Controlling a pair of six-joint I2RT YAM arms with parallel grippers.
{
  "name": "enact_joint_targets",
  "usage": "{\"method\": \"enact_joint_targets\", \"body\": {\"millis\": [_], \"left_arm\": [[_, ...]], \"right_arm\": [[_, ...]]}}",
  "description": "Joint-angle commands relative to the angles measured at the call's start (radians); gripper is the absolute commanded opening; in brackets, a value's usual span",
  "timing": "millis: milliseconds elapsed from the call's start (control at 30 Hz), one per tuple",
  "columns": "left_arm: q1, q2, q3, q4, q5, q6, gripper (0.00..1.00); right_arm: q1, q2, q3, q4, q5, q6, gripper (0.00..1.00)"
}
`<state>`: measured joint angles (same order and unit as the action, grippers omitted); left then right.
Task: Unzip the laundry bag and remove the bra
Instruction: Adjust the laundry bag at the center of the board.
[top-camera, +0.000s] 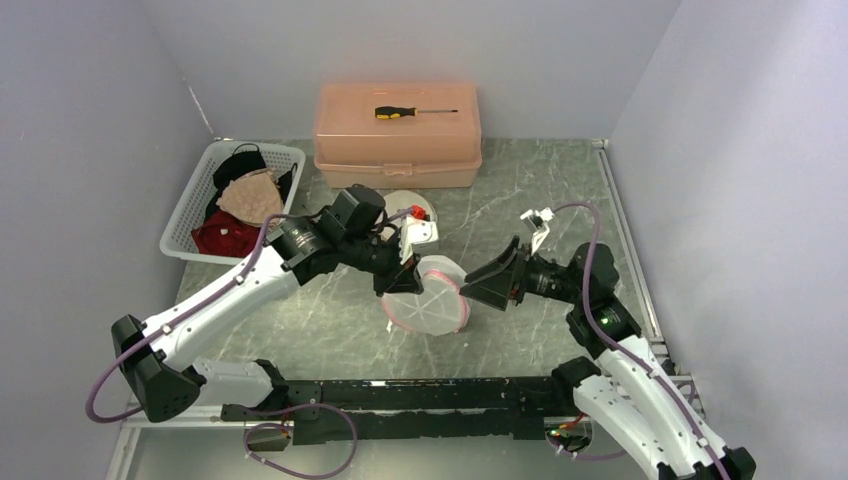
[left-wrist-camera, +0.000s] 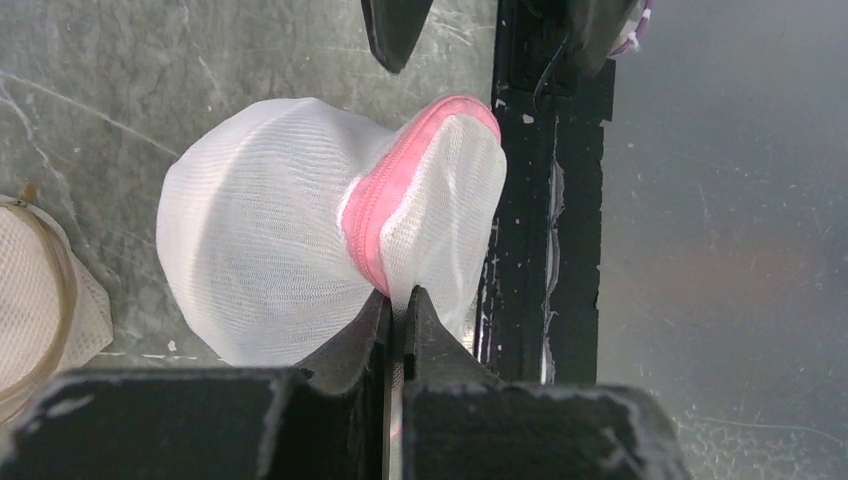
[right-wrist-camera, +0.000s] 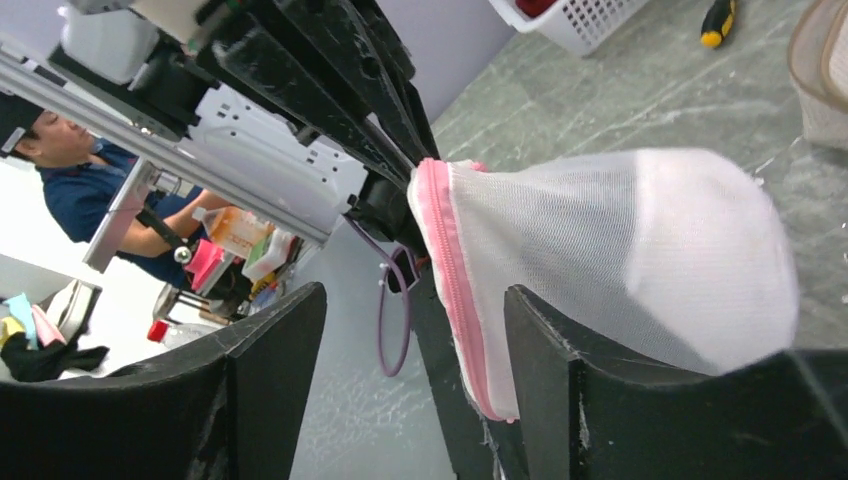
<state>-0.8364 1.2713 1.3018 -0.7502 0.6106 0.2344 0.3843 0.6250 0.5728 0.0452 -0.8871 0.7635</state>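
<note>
The laundry bag (top-camera: 428, 300) is a white mesh pouch with a pink zipper (left-wrist-camera: 385, 210) along its rim, held off the table. My left gripper (top-camera: 401, 277) is shut on the bag's edge right beside the zipper (left-wrist-camera: 398, 300). My right gripper (top-camera: 478, 284) is open at the bag's right side. In the right wrist view its jaws (right-wrist-camera: 415, 290) stand wide apart, with the zipper rim (right-wrist-camera: 447, 270) hanging between them, close to the right finger (right-wrist-camera: 545, 350). The bra is hidden; only mesh (right-wrist-camera: 620, 250) shows.
A pink toolbox (top-camera: 398, 135) with a screwdriver (top-camera: 415, 112) on its lid stands at the back. A white basket (top-camera: 190, 215) of clothes sits back left. Another round mesh item (top-camera: 410, 207) lies behind the bag. A black rail (top-camera: 420, 395) runs along the near edge.
</note>
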Motion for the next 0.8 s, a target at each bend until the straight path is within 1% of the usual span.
{"method": "enact_joint_targets", "body": {"millis": [0, 133, 200, 267, 333, 400, 467, 567, 633, 733, 767], "left_arm": [[0.001, 0.017, 0.000, 0.059, 0.051, 0.068, 0.03], [0.000, 0.079, 0.029, 0.020, 0.068, 0.073, 0.03], [0.000, 0.102, 0.043, 0.004, 0.073, 0.076, 0.03], [0.001, 0.117, 0.051, -0.003, 0.074, 0.078, 0.03], [0.000, 0.121, 0.055, -0.002, 0.071, 0.080, 0.03], [0.001, 0.116, 0.052, 0.006, 0.063, 0.079, 0.03], [0.000, 0.106, 0.043, 0.018, 0.057, 0.080, 0.03], [0.000, 0.092, 0.032, 0.034, 0.056, 0.076, 0.03], [0.001, 0.085, 0.026, 0.041, 0.060, 0.073, 0.03], [0.001, 0.082, 0.020, 0.054, 0.062, 0.059, 0.03], [0.000, 0.081, 0.020, 0.063, 0.048, 0.045, 0.03]], "right_arm": [[0.070, 0.033, -0.010, -0.041, 0.094, -0.068, 0.66], [0.136, 0.054, -0.018, -0.041, 0.168, -0.095, 0.61], [0.153, 0.074, -0.008, -0.085, 0.189, -0.120, 0.59], [0.162, 0.091, -0.005, -0.095, 0.199, -0.140, 0.51], [0.165, 0.103, -0.006, -0.102, 0.203, -0.148, 0.42], [0.167, 0.116, -0.001, -0.121, 0.207, -0.164, 0.36], [0.170, 0.126, -0.003, -0.140, 0.211, -0.178, 0.35], [0.173, 0.144, -0.008, -0.162, 0.218, -0.195, 0.39], [0.176, 0.148, -0.018, -0.153, 0.219, -0.193, 0.39], [0.182, 0.162, -0.021, -0.122, 0.199, -0.178, 0.26], [0.184, 0.164, -0.019, -0.114, 0.199, -0.173, 0.20]]}}
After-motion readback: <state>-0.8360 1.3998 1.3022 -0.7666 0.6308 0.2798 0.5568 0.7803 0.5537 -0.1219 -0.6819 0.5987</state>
